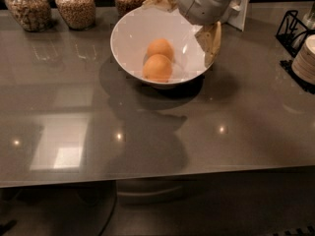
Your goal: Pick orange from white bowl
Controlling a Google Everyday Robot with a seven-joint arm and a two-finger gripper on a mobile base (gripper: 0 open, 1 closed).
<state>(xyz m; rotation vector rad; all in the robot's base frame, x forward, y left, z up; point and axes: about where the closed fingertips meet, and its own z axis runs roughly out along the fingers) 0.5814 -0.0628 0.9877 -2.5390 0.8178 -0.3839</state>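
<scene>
The white bowl [129, 38] stands on the grey table at the back middle. Two oranges lie in it: one at the front [157, 68] and one behind it [160, 48], touching. My gripper [189, 26] hangs over the bowl's right rear rim, up and to the right of the oranges. It is open and empty. One cream finger [211, 43] is at the right rim and the other [160, 1] is at the far rim. Neither touches an orange.
Three glass jars of grain [75, 5] stand along the back left edge. A black wire rack [294, 28] and a stack of white plates [306, 58] are at the right edge. A white upright object [242, 11] stands behind the arm.
</scene>
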